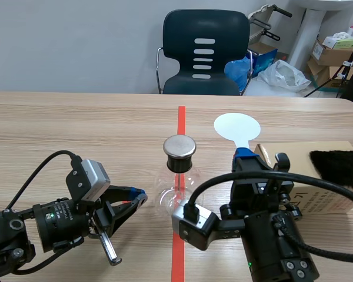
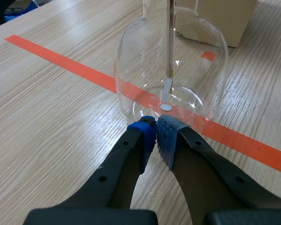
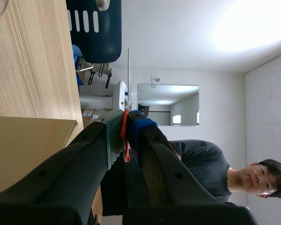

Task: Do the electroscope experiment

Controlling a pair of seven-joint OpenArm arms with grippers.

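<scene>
The electroscope is a clear glass flask (image 1: 170, 197) with a round metal cap (image 1: 180, 147), standing on the red tape line at the table's middle. In the left wrist view the flask (image 2: 201, 61) shows a metal rod (image 2: 169, 42) hanging inside. My left gripper (image 1: 139, 197) is shut on nothing, its tips (image 2: 155, 133) a little short of the flask. A raised right gripper (image 1: 244, 154) is shut on the handle of a white round paddle (image 1: 237, 126), held out flat to the right of the cap. The paddle (image 3: 129, 75) appears edge-on in the right wrist view, between the fingers (image 3: 127, 125).
A cardboard box (image 1: 323, 191) lies at the right with a black fur cloth (image 1: 339, 167) on it, close behind my right arm. A dark chair (image 1: 205, 53) stands beyond the table's far edge. A person (image 3: 210, 173) in a dark shirt is in the right wrist view.
</scene>
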